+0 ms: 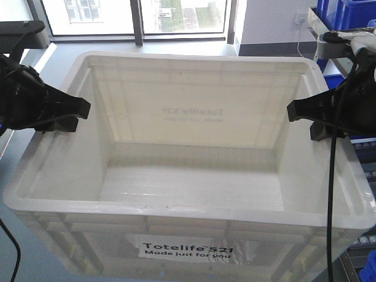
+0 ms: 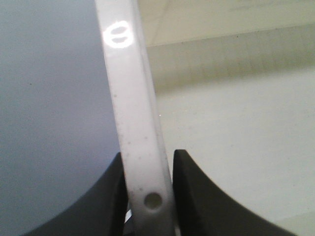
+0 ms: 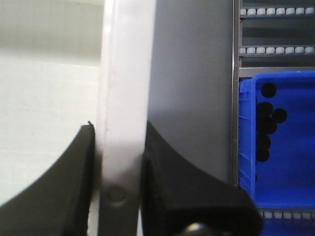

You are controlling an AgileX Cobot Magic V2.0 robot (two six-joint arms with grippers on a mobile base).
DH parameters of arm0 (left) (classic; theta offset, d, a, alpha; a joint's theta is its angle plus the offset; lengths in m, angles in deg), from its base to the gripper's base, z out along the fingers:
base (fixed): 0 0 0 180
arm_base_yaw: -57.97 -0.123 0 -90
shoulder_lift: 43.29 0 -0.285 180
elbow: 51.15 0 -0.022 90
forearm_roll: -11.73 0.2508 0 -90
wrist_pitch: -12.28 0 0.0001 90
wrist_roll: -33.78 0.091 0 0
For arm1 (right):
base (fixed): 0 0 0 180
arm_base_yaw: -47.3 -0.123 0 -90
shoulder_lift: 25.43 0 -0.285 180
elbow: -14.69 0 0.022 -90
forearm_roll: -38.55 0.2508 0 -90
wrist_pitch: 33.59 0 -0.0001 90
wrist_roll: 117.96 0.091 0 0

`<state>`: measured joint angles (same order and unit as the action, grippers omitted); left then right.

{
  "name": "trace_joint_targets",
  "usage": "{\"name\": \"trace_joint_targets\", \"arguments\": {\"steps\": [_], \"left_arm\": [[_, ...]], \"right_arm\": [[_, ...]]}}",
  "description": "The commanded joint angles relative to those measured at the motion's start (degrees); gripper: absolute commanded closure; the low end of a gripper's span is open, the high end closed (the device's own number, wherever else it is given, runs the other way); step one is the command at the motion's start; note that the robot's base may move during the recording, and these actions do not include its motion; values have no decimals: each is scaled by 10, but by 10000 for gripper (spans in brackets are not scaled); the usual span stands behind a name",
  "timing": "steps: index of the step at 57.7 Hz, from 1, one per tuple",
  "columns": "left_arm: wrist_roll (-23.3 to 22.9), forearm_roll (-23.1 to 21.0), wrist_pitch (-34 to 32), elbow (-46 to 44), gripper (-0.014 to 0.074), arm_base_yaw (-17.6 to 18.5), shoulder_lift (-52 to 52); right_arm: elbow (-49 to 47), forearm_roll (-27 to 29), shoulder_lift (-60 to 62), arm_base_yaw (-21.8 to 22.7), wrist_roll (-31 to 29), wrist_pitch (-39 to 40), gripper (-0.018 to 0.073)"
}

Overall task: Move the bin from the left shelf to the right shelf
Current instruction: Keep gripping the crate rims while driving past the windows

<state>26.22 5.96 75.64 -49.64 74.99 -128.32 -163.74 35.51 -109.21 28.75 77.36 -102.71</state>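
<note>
left hand (image 1: 82, 111) grips bin (image 1: 176, 208) rim | right hand (image 1: 294, 111) likewise | window (image 1: 100, 14) behind | blue crate (image 1: 352, 12) right

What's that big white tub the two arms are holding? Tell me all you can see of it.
The bin is a large white rectangular plastic tote, open-topped and empty, level, with ribbed sides and black "Totelife 521" print in front. The left gripper and right gripper each pinch a side rim.

Bin (image 1: 188, 111): white rectangular tote, smooth rim, upright, open-topped, "Totelife 521" print on near side.
</note>
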Motion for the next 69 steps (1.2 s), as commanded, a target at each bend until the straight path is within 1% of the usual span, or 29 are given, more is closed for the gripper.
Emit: {"name": "trace_joint_targets", "arguments": {"steps": [1, 69], "left_arm": [[19, -17, -60, -23, 603, 8, 23], [19, -17, -59, -23, 603, 8, 23]], "right_arm": [[-21, -9, 20, -2, -24, 33, 547], [-21, -9, 20, -2, -24, 24, 547]]}}
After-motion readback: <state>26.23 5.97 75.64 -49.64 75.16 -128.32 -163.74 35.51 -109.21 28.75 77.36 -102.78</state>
